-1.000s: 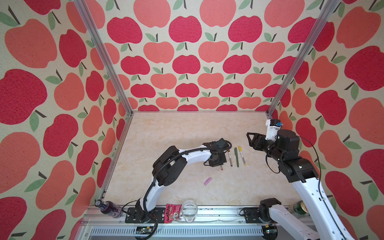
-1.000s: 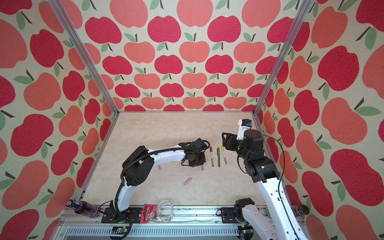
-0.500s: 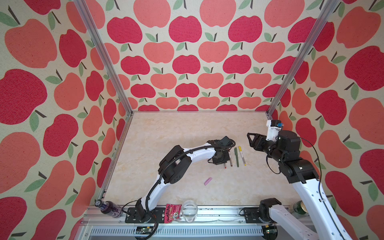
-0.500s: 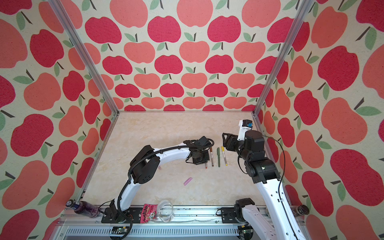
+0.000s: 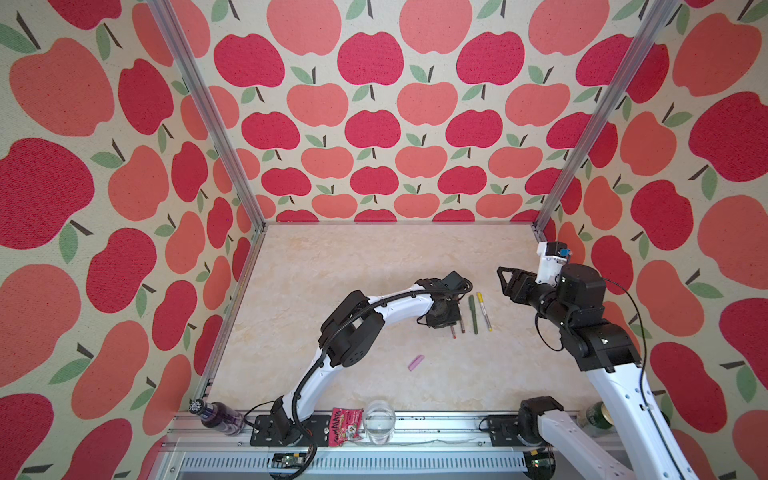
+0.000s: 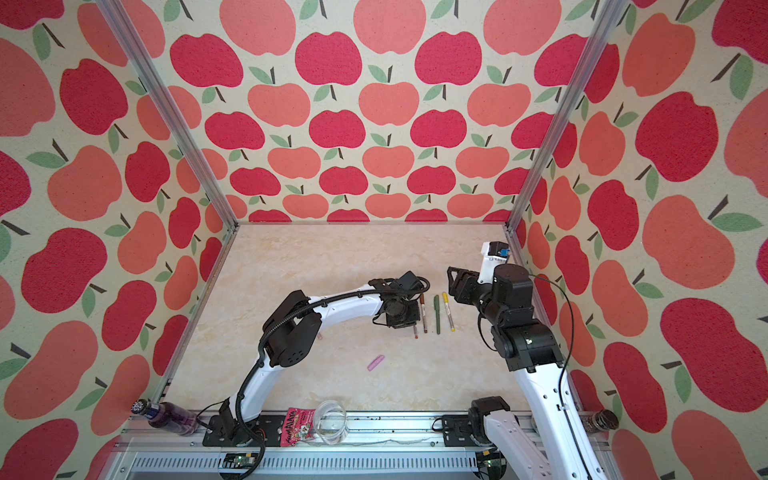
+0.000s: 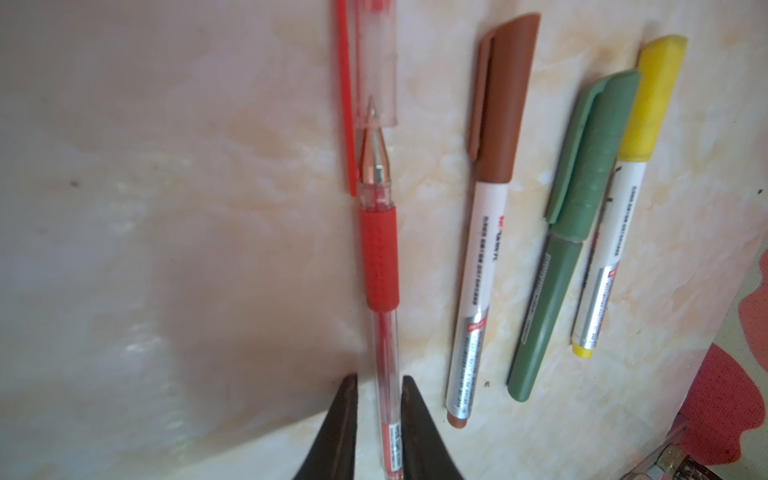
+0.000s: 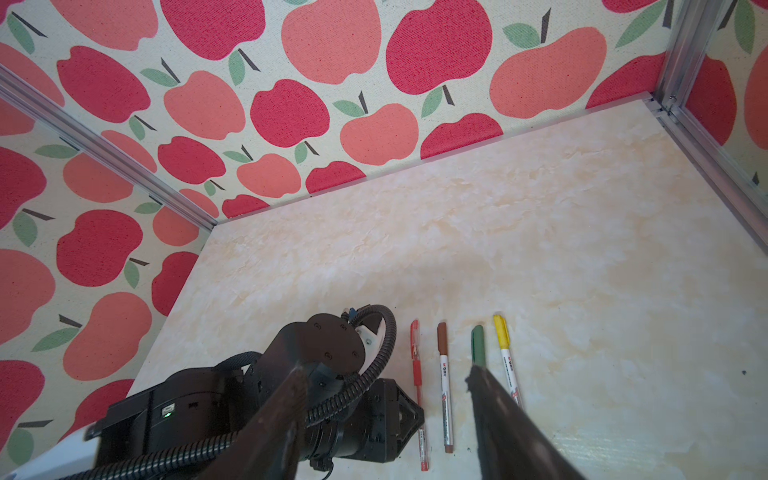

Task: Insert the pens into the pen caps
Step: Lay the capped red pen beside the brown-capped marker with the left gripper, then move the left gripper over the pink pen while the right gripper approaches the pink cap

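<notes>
Beside the red pen [image 7: 380, 266] lie three finished ones: the brown-capped pen [image 7: 478, 270], the dark green pen [image 7: 548, 299] and the yellow-capped pen [image 7: 602, 257]. The red pen's tip sits only in the mouth of the red cap [image 7: 376, 54], not pushed home. The left gripper [image 7: 380, 378] straddles its barrel loosely, with slim gaps on both sides. The right gripper [image 8: 387, 376], high above the table, gapes empty. The pink cap [image 5: 416, 362] lies well apart and has no pen in it. The barrel print is too blurred to read.
</notes>
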Motion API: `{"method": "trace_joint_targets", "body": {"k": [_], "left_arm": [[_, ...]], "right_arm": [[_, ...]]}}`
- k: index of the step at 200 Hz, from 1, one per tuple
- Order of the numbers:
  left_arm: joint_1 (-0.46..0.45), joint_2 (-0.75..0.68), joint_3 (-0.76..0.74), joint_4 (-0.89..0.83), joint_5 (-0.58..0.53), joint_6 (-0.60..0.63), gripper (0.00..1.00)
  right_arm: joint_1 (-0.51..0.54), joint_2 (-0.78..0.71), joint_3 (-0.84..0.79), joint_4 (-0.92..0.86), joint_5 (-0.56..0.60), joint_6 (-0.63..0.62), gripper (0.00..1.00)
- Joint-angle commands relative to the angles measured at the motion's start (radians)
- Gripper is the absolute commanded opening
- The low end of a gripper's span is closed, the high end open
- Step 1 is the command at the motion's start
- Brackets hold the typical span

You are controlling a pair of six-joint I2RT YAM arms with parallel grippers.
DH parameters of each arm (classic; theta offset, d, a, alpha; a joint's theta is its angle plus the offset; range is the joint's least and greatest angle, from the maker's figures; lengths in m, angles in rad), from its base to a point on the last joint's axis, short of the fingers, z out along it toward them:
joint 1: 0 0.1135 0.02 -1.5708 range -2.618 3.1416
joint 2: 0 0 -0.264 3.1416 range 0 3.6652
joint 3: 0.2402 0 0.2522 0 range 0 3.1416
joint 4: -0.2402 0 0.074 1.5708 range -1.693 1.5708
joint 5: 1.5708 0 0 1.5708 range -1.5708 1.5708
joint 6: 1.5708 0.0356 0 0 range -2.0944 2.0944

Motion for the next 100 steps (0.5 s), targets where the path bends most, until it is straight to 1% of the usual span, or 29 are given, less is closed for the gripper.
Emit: {"method": "trace_joint_targets", "body": {"k": [1, 25, 51, 76, 100], "left_arm": [[0.003, 0.028, 0.016, -0.047, -0.008, 0.020, 0.23], [0.005, -0.022, -0.007, 0.032, -0.020, 0.079, 0.26], [0.012, -0.143, -0.075, 0.143, -0.052, 0.169, 0.32], [0.025, -0.309, -0.193, 0.210, -0.116, 0.239, 0.38], [0.053, -0.515, -0.345, 0.242, -0.200, 0.287, 0.42]], "right_arm": [[-0.009, -0.013, -0.009, 0.007, -0.012, -0.007, 0.64], [-0.011, -0.010, -0.009, 0.004, -0.023, -0.011, 0.64], [-0.011, -0.007, 0.007, -0.011, -0.044, -0.022, 0.65], [-0.011, -0.007, 0.021, -0.020, -0.066, -0.025, 0.65], [-0.011, 0.002, 0.018, -0.030, -0.120, -0.024, 0.65]]}}
